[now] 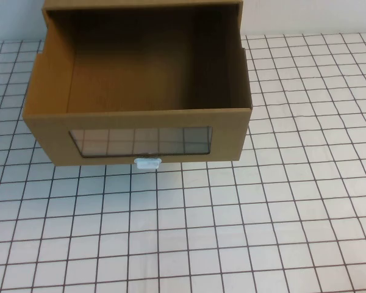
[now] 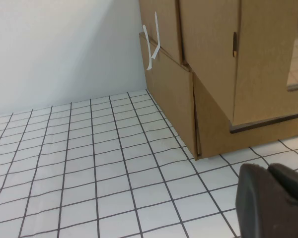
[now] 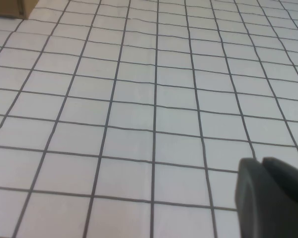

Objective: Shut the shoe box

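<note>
One shoe box sitting pulled open on gridded table, left gripper hovering near its side, right gripper hovering over bare grid, fingers of both closed.

one shoe box, drawer pulled out; one clear window; one white pull tab. two pincers: left pincer, right pincer. one gridded desk.

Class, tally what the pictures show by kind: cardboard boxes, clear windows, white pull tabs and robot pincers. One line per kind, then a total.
Cardboard shoe box, drawer pulled out: 1
Clear window in its front: 1
White pull tab below the window: 1
Pincers: 2, left pincer beside the box, right pincer over the bare gridded table
Total: 5
</note>
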Action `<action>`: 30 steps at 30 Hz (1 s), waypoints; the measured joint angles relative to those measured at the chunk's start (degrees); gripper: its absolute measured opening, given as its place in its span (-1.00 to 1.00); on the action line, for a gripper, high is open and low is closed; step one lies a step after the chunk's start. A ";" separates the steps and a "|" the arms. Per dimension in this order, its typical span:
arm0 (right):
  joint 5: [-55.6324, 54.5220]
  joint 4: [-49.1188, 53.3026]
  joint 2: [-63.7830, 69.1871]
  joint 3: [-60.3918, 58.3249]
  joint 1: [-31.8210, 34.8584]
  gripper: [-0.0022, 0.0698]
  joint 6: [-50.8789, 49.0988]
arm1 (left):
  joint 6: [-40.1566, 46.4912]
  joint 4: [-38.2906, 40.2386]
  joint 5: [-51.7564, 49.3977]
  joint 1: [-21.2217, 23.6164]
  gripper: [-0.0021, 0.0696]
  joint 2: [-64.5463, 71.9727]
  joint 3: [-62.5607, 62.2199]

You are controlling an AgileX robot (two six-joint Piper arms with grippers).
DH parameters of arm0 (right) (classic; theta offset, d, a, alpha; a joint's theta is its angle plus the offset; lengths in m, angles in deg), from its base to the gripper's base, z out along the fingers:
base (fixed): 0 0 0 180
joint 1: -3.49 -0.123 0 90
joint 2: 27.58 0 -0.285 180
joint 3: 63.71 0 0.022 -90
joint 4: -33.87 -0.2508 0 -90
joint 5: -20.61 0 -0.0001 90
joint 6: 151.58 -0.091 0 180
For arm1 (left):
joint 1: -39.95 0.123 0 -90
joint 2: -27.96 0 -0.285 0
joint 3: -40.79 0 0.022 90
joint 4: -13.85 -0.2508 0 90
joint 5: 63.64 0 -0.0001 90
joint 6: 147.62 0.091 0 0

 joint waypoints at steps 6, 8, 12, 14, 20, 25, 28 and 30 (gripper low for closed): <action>0.00 0.00 0.00 0.00 0.00 -0.98 0.00 | 0.00 0.00 0.00 0.00 -0.95 0.00 0.00; 0.00 0.00 0.00 0.00 0.00 -0.98 0.00 | 0.00 0.00 0.00 0.00 -0.95 0.00 0.00; 0.00 0.00 0.00 0.00 0.00 -0.98 0.00 | 0.00 0.00 0.00 0.00 -0.95 0.00 0.00; 0.00 0.00 0.00 0.00 0.00 -0.98 0.00 | 0.00 0.00 0.00 0.00 -0.95 0.00 0.00; 0.00 0.00 0.00 0.00 0.00 -0.98 0.00 | 0.00 0.00 0.00 0.00 -0.95 0.00 0.00; 0.00 0.29 0.00 0.00 0.00 -0.98 0.00 | 0.00 0.00 0.00 0.00 -0.95 0.00 0.00; 0.00 0.44 0.00 0.00 0.00 -0.98 0.00 | 0.00 0.00 0.00 0.00 -0.95 0.00 0.00; 0.00 0.44 0.00 0.00 0.00 -0.98 0.00 | 0.70 -0.25 0.00 0.00 -0.95 0.00 0.00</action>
